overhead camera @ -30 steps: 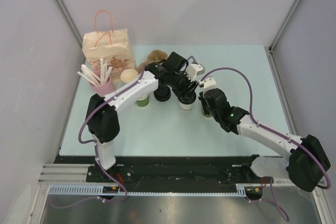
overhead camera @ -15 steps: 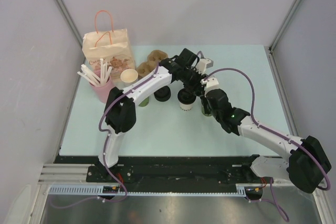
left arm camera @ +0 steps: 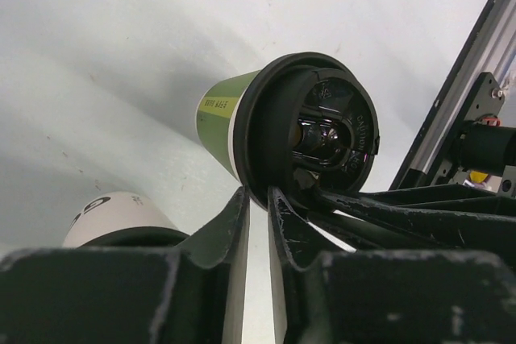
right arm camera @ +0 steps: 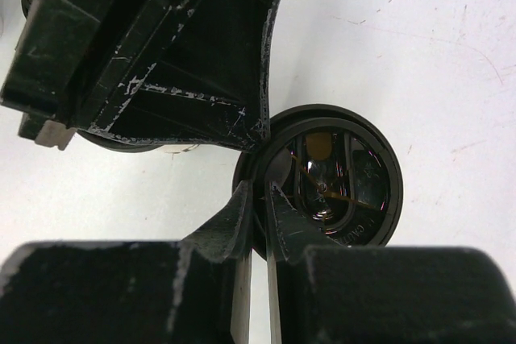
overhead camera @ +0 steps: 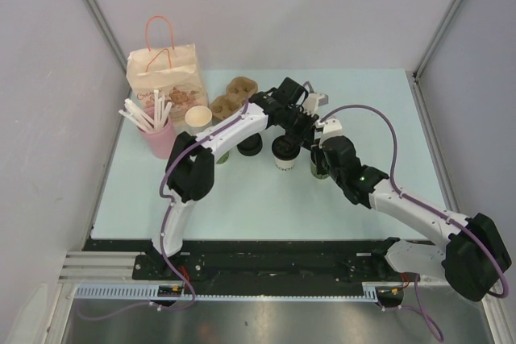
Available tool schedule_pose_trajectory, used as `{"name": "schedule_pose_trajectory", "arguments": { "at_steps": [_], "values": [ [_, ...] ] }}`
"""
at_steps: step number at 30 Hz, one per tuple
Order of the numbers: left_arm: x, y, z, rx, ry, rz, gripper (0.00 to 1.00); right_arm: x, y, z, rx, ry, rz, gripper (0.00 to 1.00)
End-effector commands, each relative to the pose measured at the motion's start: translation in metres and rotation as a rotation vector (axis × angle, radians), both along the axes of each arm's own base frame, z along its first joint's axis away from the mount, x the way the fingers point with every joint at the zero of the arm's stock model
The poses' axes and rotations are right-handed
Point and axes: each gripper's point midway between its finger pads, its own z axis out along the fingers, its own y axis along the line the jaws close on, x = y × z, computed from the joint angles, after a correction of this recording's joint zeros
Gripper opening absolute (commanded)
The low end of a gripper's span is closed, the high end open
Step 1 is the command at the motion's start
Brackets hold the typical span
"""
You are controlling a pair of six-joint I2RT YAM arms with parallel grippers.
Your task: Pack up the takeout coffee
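The green-sided takeout coffee cup stands on the table under its black lid. My left gripper is shut on the near rim of that lid. My right gripper is shut on the same lid, one finger inside the rim and one outside. From above, both grippers meet over this cup. The white-sided cup with its black lid stands just to the left, also low in the left wrist view.
A stack of black lids, a green cup and an open cup stand further left. The pink cup of straws, the paper bag and a brown cup carrier are at the back left.
My left arm has swung right, from over the white cup to the green cup, and its jaws have narrowed onto the lid rim. The right gripper has stayed at that cup.
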Motion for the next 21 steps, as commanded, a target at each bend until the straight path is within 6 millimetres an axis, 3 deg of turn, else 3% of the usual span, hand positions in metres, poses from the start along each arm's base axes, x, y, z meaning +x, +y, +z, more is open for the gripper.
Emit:
{"name": "schedule_pose_trajectory", "arguments": {
  "at_steps": [1, 12, 17, 21],
  "values": [
    [-0.010, -0.006, -0.014, -0.005, 0.075, -0.007, 0.17, -0.018, -0.026, -0.039, -0.072, 0.137, -0.049, 0.10],
    [-0.024, 0.004, -0.045, 0.058, 0.129, -0.014, 0.05, -0.022, -0.029, -0.039, 0.013, 0.173, -0.130, 0.10],
    [-0.030, 0.004, -0.052, 0.074, 0.121, -0.037, 0.02, -0.030, -0.030, -0.058, 0.009, 0.251, -0.166, 0.10],
    [-0.029, 0.004, -0.056, 0.078, 0.118, -0.046, 0.00, -0.030, -0.034, -0.061, 0.009, 0.249, -0.206, 0.09]
  ]
}}
